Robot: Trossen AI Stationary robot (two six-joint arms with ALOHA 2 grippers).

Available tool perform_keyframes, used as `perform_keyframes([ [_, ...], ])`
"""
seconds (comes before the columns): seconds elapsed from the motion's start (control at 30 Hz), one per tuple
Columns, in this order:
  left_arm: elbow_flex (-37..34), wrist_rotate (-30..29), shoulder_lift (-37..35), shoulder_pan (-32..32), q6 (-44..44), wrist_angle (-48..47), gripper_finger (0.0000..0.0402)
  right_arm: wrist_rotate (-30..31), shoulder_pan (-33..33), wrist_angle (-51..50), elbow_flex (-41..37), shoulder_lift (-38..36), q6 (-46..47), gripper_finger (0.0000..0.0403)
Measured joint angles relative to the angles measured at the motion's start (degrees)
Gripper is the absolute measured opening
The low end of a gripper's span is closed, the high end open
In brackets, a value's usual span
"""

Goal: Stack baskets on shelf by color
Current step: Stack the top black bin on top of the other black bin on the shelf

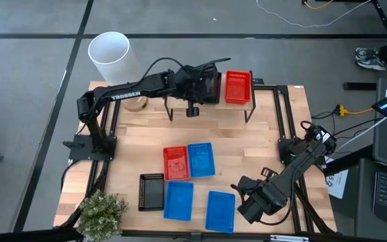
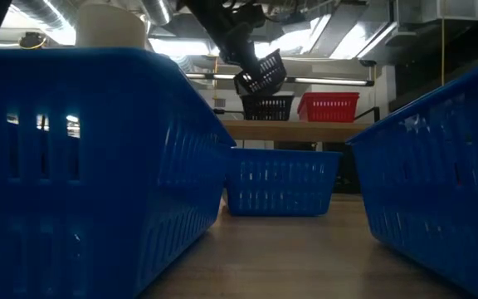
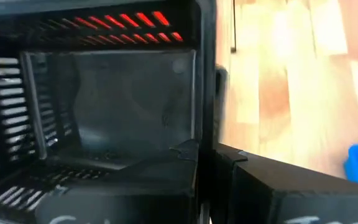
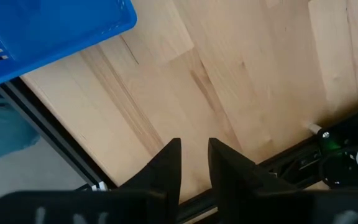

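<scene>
A wide wooden tabletop (image 1: pixel 261 144) is being viewed from above, with two dark arms reaching over it.

At the far edge, the low shelf (image 1: pixel 154 113) with a pale plank top is being used as the sorting place. A red basket (image 1: pixel 238 87) is resting at its right end, and a black basket (image 2: pixel 269 107) is resting just beside it. A second black basket (image 2: pixel 260 73) is being held tilted above the resting black one by the left gripper (image 1: pixel 203 84), which is clenched on its wall. In the left wrist view its dark mesh interior is filling the left part of the frame, with red showing through the slots. It is judged that black is being stacked on black, beside the red.

On the near half of the table, five baskets are waiting loose. Three blue ones are being counted: one (image 1: pixel 201 160) near the middle and two at the front edge (image 1: pixel 178 200) (image 1: pixel 220 210). One red basket (image 1: pixel 175 163) is touching the middle blue one, and one black basket (image 1: pixel 151 191) is lying beside the front blue pair.

In all, three black, three blue and two red baskets are being seen.

The right gripper (image 4: pixel 194 163) is being parked low at the near right corner, its fingers narrowly parted and holding nothing.
</scene>
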Motion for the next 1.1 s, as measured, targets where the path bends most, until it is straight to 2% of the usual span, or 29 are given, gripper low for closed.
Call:
perform_keyframes([
  [0.2,0.0,-2.0,0.3,0.0,1.5,1.2,0.0007,0.0,0.0,0.0,0.0,0.0,0.0,0.0079],
  [0.53,0.0,-4.3,0.3,-0.6,2.5,1.2,0.0061,0.0,0.0,0.0,0.0,0.0,0.0,0.0079],
  [0.8,1.7,-5.4,-1.0,-2.7,2.6,-0.6,0.0067,0.0,0.0,0.0,0.0,0.0,0.0,0.0079],
  [0.9,4.0,-8.9,-1.2,-4.0,2.6,-1.1,0.0067,1.0,0.0,0.1,0.0,0.0,0.0,0.0079],
  [1.03,6.7,-18.4,-1.6,-4.9,4.9,-8.3,0.0064,1.5,0.5,0.2,0.0,0.0,0.0,0.0079],
  [1.1,6.7,-20.7,-1.5,-3.8,5.5,-12.7,0.0063,1.5,0.9,0.2,0.0,0.0,0.0,0.0079],
])
